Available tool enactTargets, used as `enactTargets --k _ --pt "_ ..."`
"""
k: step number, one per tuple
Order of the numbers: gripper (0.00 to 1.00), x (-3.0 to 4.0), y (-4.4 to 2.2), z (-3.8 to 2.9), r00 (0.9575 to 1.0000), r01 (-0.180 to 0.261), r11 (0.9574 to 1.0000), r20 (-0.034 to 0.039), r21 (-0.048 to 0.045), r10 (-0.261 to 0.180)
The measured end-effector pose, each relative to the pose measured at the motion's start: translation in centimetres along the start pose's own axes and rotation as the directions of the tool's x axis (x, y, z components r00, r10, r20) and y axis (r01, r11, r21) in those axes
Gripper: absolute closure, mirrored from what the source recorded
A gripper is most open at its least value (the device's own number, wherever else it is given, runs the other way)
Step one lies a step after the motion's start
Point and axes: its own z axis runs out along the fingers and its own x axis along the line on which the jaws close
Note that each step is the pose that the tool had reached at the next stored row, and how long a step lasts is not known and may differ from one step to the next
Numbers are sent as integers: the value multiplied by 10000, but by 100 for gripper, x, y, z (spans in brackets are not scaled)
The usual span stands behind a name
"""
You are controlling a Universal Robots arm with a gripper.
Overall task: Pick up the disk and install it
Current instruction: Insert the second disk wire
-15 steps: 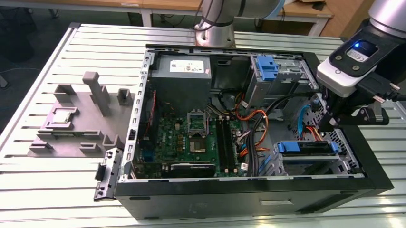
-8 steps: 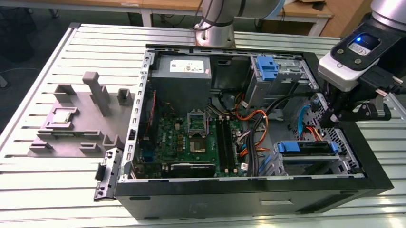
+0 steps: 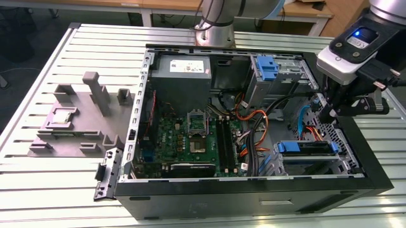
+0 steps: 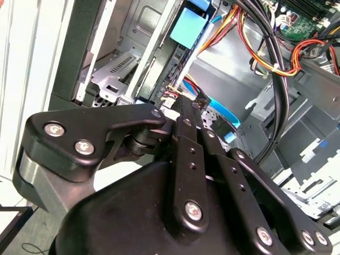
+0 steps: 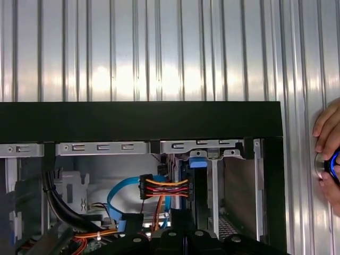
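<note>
In the exterior view, the one disk (image 3: 305, 148) sits on edge in a drive bay at the lower right of the open computer case (image 3: 254, 192). Its blue bracket faces up and its long axis runs across the frame, roughly parallel to the case's near wall. The single pincer (image 3: 327, 115) hangs at the frame's right, inside the case by its right wall. The disk therefore lies down and slightly left of it in the picture, near but seemingly apart. I cannot tell whether the pincer is clenched or released, and nothing is visibly held in it.

In the second wrist view the pincer (image 4: 183, 103) points into the bay toward the disk's blue bracket (image 4: 187, 26).

By count there are one arm, one pincer, one disk and one case. Also in the exterior view are one grey power-supply box (image 3: 183, 70) at upper centre, one silver cage (image 3: 274, 71) with a blue latch to its right, and one grey fixture (image 3: 82, 118) on the slatted counter (image 3: 51, 183) at the left. In the first wrist view a person's hand (image 5: 328, 141) rests on the counter beside the case.
</note>
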Motion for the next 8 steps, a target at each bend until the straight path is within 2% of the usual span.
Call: enactTargets --k 8 --pt "90 75 -4 -25 10000 -37 10000 0 17 37"
